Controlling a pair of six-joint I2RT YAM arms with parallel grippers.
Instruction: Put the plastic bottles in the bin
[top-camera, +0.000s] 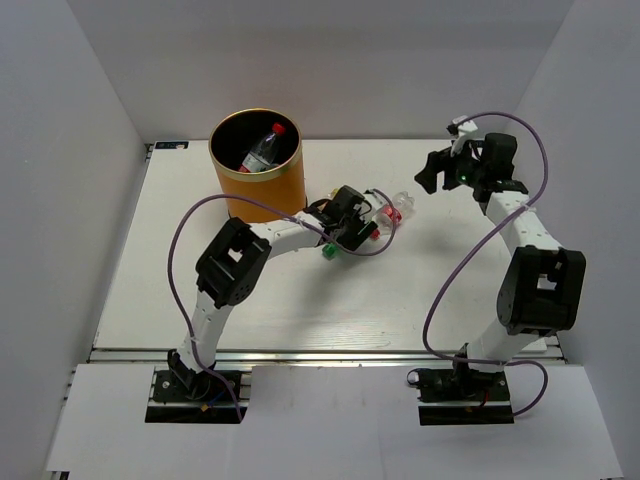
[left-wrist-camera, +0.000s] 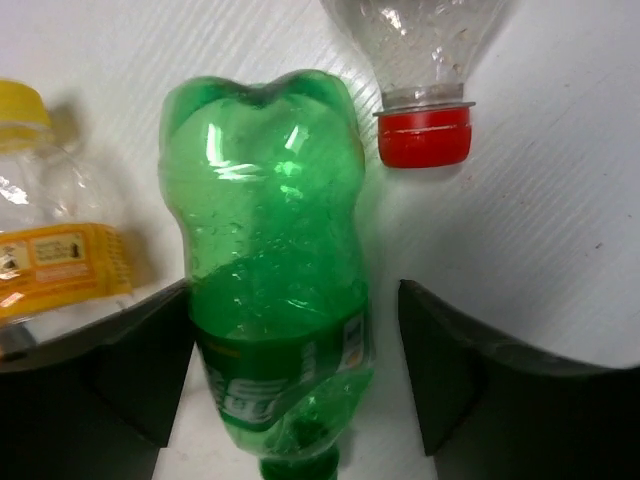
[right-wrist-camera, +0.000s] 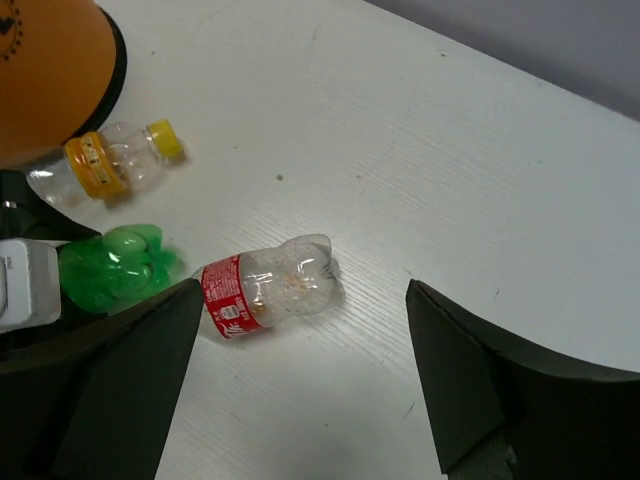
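Note:
The orange bin (top-camera: 258, 178) stands at the back left with a red-capped clear bottle (top-camera: 262, 150) lying inside. My left gripper (top-camera: 352, 225) is low over the table to the bin's right. It is open around a green bottle (left-wrist-camera: 270, 260) lying on its side, with the left finger touching it and a gap on the right. A yellow-capped bottle (left-wrist-camera: 55, 240) lies to its left and a red-capped clear bottle (left-wrist-camera: 425, 135) just beyond. My right gripper (top-camera: 440, 172) is open and empty, raised at the back right. It looks down on a clear red-labelled bottle (right-wrist-camera: 265, 290).
The right wrist view also shows the green bottle (right-wrist-camera: 115, 265), the yellow-capped bottle (right-wrist-camera: 115, 160) next to the bin (right-wrist-camera: 50, 70), and part of my left gripper (right-wrist-camera: 25, 285). White walls enclose the table on three sides. Purple cables loop off both arms.

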